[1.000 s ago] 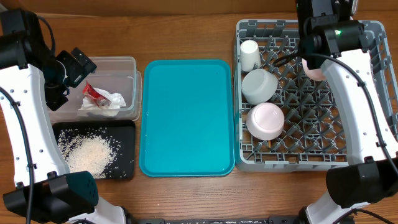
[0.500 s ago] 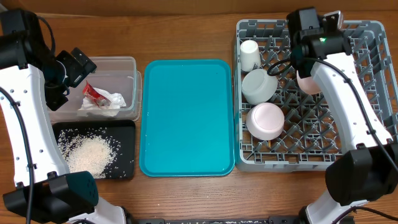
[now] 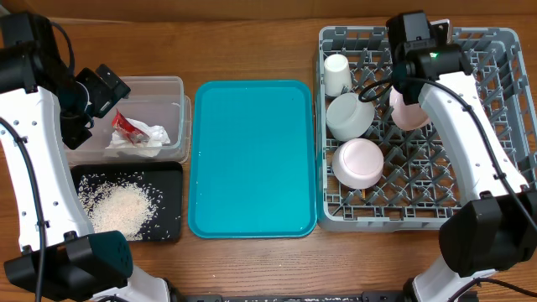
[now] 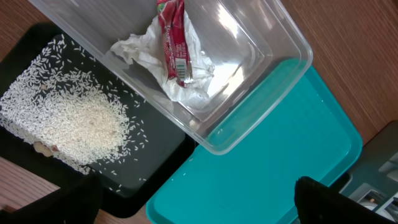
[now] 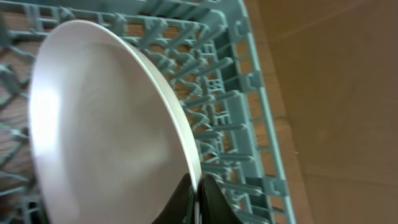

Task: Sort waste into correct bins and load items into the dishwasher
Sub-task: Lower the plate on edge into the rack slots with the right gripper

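Our right gripper point(image 5: 196, 194) is clamped on the lower rim of the pale pink plate point(image 5: 106, 124), its 2 fingers pinching the edge. The plate stands tilted, nearly on edge, low over the pegs of the grey dish rack point(image 5: 242, 118), toward the rack's far side in the overhead view.

We judge this to be the slotting step. If the rim comes down on top of a peg rather than between 2 rows, letting go could tip the plate flat. It could also slide into the upper bowl point(image 3: 350, 116) just beside it.

Further out, the second bowl point(image 3: 359, 163) and the white cup point(image 3: 336, 74) already sit in the rack.

Our left gripper point(image 3: 107, 86) hangs spread and empty over the clear tub point(image 3: 172, 84), which holds the napkin point(image 3: 144, 138) and wrapper point(image 3: 126, 124). The rice point(image 3: 117, 205) lies in the black tray point(image 3: 170, 172).
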